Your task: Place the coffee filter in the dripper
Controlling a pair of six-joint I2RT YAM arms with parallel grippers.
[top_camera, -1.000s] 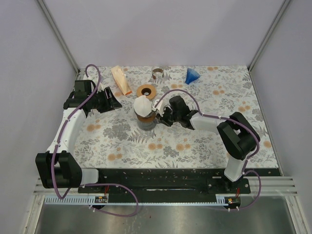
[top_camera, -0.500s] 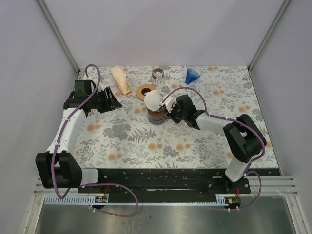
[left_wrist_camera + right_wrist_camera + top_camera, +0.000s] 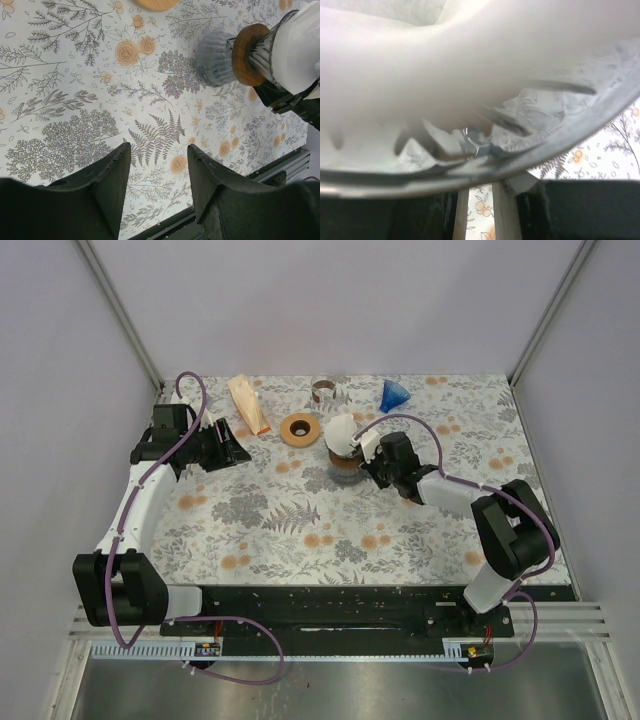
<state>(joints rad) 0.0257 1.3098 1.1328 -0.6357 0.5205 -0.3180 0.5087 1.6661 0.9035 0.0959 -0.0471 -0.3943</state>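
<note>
White paper filter (image 3: 300,47) sitting in glass dripper (image 3: 267,55) w/ wood collar, tilted, raised

i work in a lab test cell: plain pale walls (image 3: 330,300), bare aluminium frame posts (image 3: 117,308), a black mounting rail (image 3: 330,608) along my floral-cloth table (image 3: 280,540), purple cables (image 3: 197,390) trailing.

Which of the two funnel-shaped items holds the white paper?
The clear dripper with a wooden collar, held by the right gripper; the blue funnel sits alone near the far edge.

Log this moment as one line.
left gripper: open, empty | right gripper: closed on dripper | coffee filter: sitting inside dripper
</note>
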